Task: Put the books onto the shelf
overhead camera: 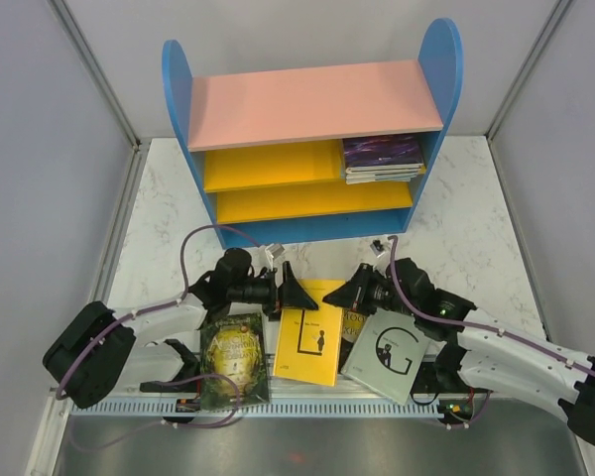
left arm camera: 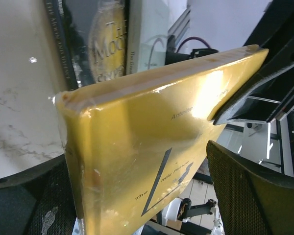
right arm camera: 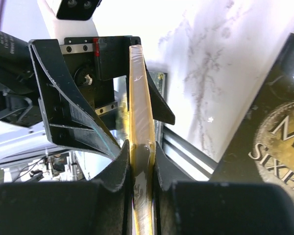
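- White marble table (overhead camera: pixel 456 223) holds the shelf (overhead camera: pixel 307 104) at the far side, with a stack of books (overhead camera: pixel 382 159) on its top yellow board, at the right.
- Nearer, the yellow book (overhead camera: pixel 307 347) is between the green book (overhead camera: pixel 233 359) and the grey book (overhead camera: pixel 389 355).
- Left wrist view: the left gripper (left arm camera: pixel 142 200) is spread wide around the yellow book.
- Right wrist view: the right gripper (right arm camera: pixel 139 171) pinches the yellow book's edge tight.

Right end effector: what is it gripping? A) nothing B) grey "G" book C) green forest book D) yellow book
D: in the right wrist view the right end effector has both fingers pressed against opposite faces of the yellow book, which stands on edge between them.
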Motion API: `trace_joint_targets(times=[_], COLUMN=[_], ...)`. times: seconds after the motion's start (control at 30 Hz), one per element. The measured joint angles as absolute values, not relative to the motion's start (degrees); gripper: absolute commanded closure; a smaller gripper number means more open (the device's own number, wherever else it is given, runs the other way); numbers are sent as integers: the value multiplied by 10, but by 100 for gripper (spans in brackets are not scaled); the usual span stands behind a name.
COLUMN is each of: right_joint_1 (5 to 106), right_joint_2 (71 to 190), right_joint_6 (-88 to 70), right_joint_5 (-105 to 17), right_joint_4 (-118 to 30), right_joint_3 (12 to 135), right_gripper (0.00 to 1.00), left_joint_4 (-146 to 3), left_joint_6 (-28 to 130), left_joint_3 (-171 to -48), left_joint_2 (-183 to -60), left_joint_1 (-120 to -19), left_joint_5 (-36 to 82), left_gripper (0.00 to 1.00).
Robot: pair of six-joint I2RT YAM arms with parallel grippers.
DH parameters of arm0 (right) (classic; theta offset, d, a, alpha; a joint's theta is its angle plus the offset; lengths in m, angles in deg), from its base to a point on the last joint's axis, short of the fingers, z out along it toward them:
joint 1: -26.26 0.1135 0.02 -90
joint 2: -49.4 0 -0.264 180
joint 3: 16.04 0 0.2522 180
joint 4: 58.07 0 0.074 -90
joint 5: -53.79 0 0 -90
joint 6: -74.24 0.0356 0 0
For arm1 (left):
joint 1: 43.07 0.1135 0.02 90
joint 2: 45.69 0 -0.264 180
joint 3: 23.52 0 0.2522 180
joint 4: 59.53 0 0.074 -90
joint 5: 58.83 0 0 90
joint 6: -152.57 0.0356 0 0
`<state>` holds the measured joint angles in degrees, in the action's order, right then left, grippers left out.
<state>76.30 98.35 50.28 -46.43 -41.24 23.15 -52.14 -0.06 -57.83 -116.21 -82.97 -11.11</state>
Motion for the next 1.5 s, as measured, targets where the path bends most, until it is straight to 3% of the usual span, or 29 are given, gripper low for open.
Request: trace_joint_targets(times=[0.17, 0.27, 0.3, 0.4, 0.5, 0.6, 0.67, 0.7, 0.73, 0.8, 0.87, 0.9, 0.97, 1.1, 1.5], right_joint_1=[764, 763, 763, 763, 764, 764, 764, 763, 763, 761, 759, 758, 758, 763, 792], right_joint_2=[927, 887, 873, 848, 835, 833, 833, 834, 835, 838, 848, 856, 887, 941, 885], right_joint_6=[505, 510, 512, 522, 534, 542, 549, 554, 556, 558, 560, 562, 564, 569, 617], right_joint_5=[-451, -435, -429, -422, -424, -427, -428, -428, -428, -431, -434, -435, -436, -453, -452], right_joint_4=[-382, -366, -363, -366, -373, -380, -384, -387, -391, -406, -423, -431, -442, -459, -499], right_joint_3=[248, 264, 270, 278, 281, 281, 281, 281, 281, 281, 282, 283, 289, 295, 265], right_gripper=[100, 100, 100, 100, 100, 100, 100, 100, 100, 96, 67, 41, 30, 22, 22], left_joint_4=[-515, -507, -504, -498, -494, -486, -477, -467, -457, -438, -437, -450, -506, -641, -760], left_joint_6=[-29, -46, -53, -70, -81, -93, -103, -109, -117, -129, -134, -134, -115, -75, -48], left_joint_3=[-578, -578, -578, -576, -571, -566, -566, -566, -566, -568, -568, -570, -590, -664, -753], left_joint_2=[-1092, -1033, -1014, -963, -932, -923, -923, -923, -922, -919, -911, -903, -888, -881, -886], left_joint_1=[-824, -807, -801, -788, -786, -784, -783, -782, -780, -775, -771, -770, -772, -762, -624], left_joint_5=[-116, -124, -126, -128, -129, -133, -145, -154, -161, -168, -168, -163, -154, -142, -109], left_gripper=[6, 20, 30, 47, 61, 66, 79, 93, 97, 98, 98, 98, 98, 98, 98])
